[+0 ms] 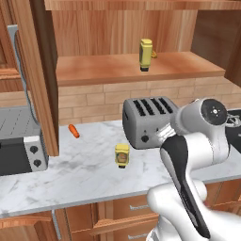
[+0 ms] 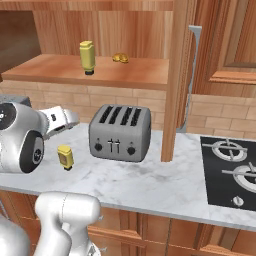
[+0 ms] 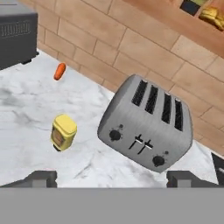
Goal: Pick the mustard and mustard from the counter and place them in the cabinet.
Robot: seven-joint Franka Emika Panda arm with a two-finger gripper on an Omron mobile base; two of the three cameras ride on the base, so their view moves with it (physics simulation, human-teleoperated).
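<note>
While apart, mustard (image 3: pixel 64 131) beyond fingers (image 3: pixel 41 178)

We see a counter (image 1: pixel 89 174) of smooth, pale veined marble; a cabinet (image 1: pixel 132 68) of reddish-brown wood with visible grain; a toaster (image 1: pixel 147 121) in matt brushed grey metal; two mustard bottles (image 1: pixel 122 155) (image 1: pixel 145 54) of smooth yellow plastic; and a wall (image 1: pixel 94 101) of matt tan brick.

A small yellow squeeze bottle with a darker label (image 1: pixel 122 155) and a small orange carrot (image 1: pixel 74 131) lie on the white-grey marbled counter (image 1: pixel 89 176) beside a grey four-slot toaster (image 1: pixel 148 121), below a reddish-brown wooden cabinet (image 1: pixel 127 67) holding a second yellow bottle (image 1: pixel 145 54).
</note>
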